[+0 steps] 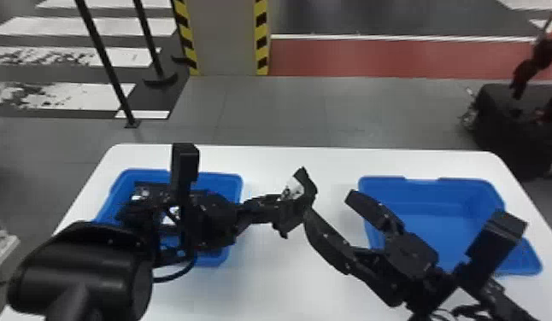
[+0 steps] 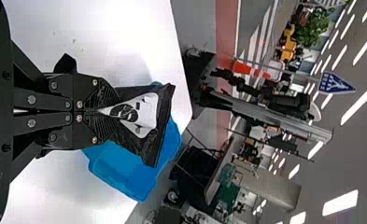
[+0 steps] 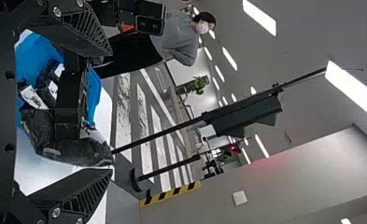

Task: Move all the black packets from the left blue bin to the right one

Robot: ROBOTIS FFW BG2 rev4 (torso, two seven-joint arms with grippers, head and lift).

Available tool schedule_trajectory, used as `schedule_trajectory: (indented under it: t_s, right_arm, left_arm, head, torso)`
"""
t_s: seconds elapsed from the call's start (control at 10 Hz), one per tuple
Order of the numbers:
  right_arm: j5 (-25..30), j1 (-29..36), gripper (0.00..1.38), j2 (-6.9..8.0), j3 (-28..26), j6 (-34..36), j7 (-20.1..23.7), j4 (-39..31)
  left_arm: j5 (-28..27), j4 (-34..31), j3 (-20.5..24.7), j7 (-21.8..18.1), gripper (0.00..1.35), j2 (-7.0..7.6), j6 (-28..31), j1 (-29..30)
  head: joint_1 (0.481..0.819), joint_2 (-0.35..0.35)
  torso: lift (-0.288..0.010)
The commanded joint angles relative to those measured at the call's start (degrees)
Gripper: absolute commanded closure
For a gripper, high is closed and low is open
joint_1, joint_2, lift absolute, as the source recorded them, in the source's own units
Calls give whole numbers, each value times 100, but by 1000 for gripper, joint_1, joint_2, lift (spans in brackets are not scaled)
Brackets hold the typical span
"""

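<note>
Clamping one black packet [image 1: 295, 191] with white print: left end effector [image 1: 283, 207], closed on it, above surface [image 1: 262, 294], between the two bins. Right end effector [image 1: 329, 204] faces it, fingers apart, tips near the packet; contact there, can't tell. Left blue bin [image 1: 240, 188] on surface, under left arm, more black packets [image 3: 34, 97] with white labels inside, piled; count unclear. Right blue bin [image 1: 433, 217] on surface, beyond right end effector. Farther back: gray floor [image 1: 279, 111], black poles [image 1: 104, 59], pillar [image 1: 224, 38] with yellow-black striped edges.
</note>
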Motion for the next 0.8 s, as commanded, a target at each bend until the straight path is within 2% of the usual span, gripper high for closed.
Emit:
schedule_trajectory:
  t_s: [0.0, 0.2, 0.4, 0.5, 0.6, 0.7]
  right_arm:
    - [-16, -294, 130, 5, 67, 24, 25, 334]
    - [-34, -716, 133, 5, 129, 24, 16, 883]
    - [-69, -1166, 127, 5, 129, -257, 7, 1530]
    - [-69, -1363, 173, 5, 120, -355, -19, 1769]
    - [-95, -1475, 535, 5, 111, -426, -37, 1909]
    - [-236, -1405, 1078, 5, 120, -496, -142, 1895]
  left_arm:
    - [74, 86, -171, -9, 1210, -34, -13, -147]
    - [162, 86, -320, -18, 1210, -43, -13, -231]
    - [241, 86, -399, -18, 1210, -52, 15, -231]
    - [267, 86, -435, -27, 1208, -52, 43, -231]
    - [267, 86, -443, -27, 1208, -52, 71, -231]
    - [276, 86, -435, -27, 1210, -60, 71, -217]
  head:
    - [695, 24]
    - [695, 6]
    - [695, -5]
    - [695, -14]
    - [695, -21]
    - [695, -27]
  torso:
    - [-110]
    - [-110]
    - [-110]
    - [-110]
    - [-110]
    - [-110]
